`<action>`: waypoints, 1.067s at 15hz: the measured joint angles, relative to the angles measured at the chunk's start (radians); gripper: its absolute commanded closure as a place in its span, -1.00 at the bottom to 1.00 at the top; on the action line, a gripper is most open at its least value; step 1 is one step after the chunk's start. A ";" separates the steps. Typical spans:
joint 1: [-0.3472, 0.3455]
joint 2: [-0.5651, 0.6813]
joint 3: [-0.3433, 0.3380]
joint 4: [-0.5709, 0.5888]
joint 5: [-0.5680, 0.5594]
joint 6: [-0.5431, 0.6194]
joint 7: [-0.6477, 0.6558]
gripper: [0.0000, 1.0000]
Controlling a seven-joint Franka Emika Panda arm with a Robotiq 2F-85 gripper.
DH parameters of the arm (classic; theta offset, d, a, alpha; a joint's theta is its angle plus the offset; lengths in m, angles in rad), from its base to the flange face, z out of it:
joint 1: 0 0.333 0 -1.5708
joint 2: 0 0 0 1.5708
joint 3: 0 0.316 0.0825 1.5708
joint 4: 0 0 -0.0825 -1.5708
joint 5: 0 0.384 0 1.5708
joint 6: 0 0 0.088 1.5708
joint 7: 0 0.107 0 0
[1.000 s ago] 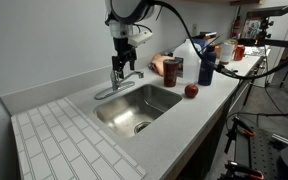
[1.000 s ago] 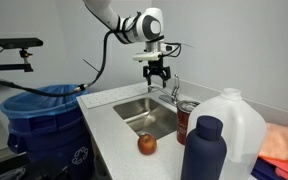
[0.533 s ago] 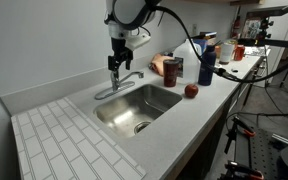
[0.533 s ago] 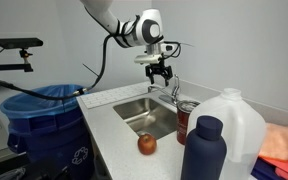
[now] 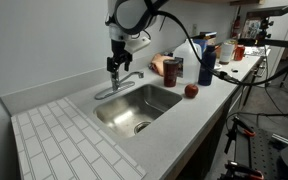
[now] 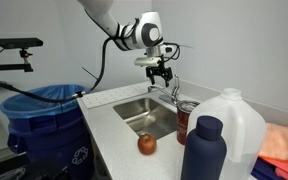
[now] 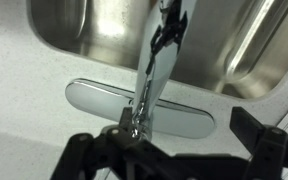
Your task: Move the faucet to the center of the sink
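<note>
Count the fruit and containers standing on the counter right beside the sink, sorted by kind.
Apple: 1
Tumbler: 1
Bottle: 1
Jug: 1
Total: 4

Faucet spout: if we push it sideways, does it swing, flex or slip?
It probably swings rigidly: the faucet looks like chrome metal held down by its base plate, so it should pivot, not lift. The polished spout is likely slippery, so a push may slide off.
</note>
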 measured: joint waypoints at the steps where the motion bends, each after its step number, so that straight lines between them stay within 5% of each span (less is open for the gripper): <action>1: 0.001 0.000 -0.001 -0.001 0.000 0.000 0.005 -1.00; 16: 0.006 -0.002 -0.008 -0.001 0.000 0.002 0.023 -1.00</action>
